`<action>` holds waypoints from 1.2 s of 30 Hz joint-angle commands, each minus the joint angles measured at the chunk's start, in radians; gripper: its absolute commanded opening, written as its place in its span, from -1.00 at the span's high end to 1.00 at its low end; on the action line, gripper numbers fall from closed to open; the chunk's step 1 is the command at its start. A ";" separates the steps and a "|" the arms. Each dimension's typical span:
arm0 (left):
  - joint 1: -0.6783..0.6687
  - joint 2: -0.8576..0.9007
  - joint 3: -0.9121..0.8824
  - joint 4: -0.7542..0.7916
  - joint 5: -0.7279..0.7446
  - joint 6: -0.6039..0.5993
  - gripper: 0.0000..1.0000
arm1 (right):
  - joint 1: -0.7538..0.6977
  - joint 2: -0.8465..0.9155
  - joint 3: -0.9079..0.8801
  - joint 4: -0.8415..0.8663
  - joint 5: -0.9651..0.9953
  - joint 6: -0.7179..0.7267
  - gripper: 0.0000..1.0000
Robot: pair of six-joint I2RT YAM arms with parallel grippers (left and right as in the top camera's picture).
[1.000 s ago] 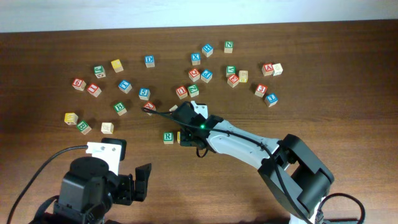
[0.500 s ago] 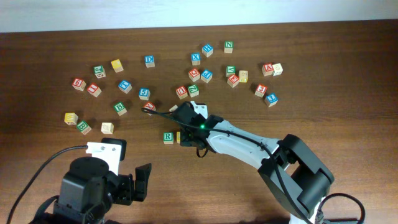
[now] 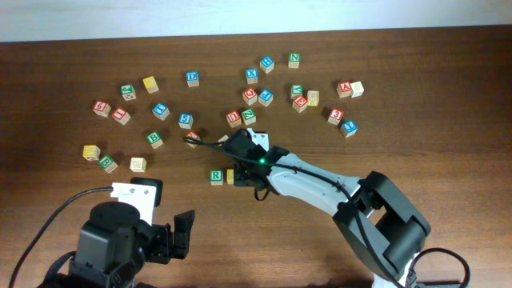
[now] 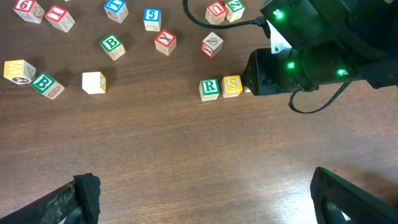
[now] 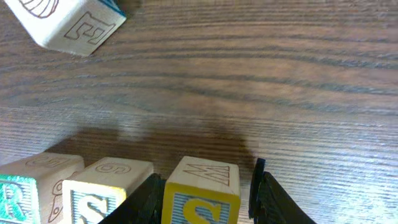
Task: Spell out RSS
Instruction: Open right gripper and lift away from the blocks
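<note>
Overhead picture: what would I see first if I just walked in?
The white right arm reaching across the middle of the table grabs your eye first. The right gripper has its fingers either side of a yellow S cube beside another S cube and an R cube. Colourful letter cubes lie scattered along the far side.

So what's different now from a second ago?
Hardly anything. The right claw, its fingers either side of the second S block, shifted a touch, too little to name a direction; grip unclear. The R block, first S block, loose blocks and left claw stayed put.
</note>
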 commanded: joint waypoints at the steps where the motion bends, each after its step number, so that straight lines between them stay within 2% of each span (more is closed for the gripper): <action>1: 0.002 -0.003 -0.003 0.001 0.007 0.009 -0.99 | -0.006 0.013 0.015 0.003 0.031 -0.018 0.30; 14: 0.002 -0.003 -0.003 0.001 0.007 0.009 -0.99 | -0.045 0.013 0.122 -0.027 0.064 -0.042 0.31; 17: 0.002 -0.003 -0.003 0.001 0.007 0.009 -0.99 | -0.091 0.001 0.251 -0.171 0.063 -0.064 0.34; 18: 0.002 -0.003 -0.003 0.002 0.007 0.009 -0.99 | -0.101 -0.008 0.298 -0.224 0.064 -0.084 0.48; 20: 0.002 -0.003 -0.003 0.002 0.007 0.009 -0.99 | -0.122 -0.037 0.414 -0.366 0.063 -0.089 0.92; 22: 0.002 -0.003 -0.003 0.002 0.007 0.009 -0.99 | -0.150 -0.083 0.504 -0.534 0.063 -0.093 0.91; 25: 0.002 -0.003 -0.003 0.002 0.007 0.009 -0.99 | -0.164 -0.119 0.492 -0.677 0.062 -0.156 0.91; 27: 0.002 -0.003 -0.003 0.001 0.007 0.009 -0.99 | -0.161 -0.119 0.403 -0.666 0.051 -0.166 0.91; 31: 0.002 -0.003 -0.003 0.001 -0.001 0.009 -0.99 | -0.161 -0.119 0.207 -0.491 -0.050 -0.167 0.91; 36: 0.002 -0.003 -0.003 0.002 0.000 0.009 -0.99 | -0.160 -0.118 0.048 -0.332 -0.054 -0.175 0.91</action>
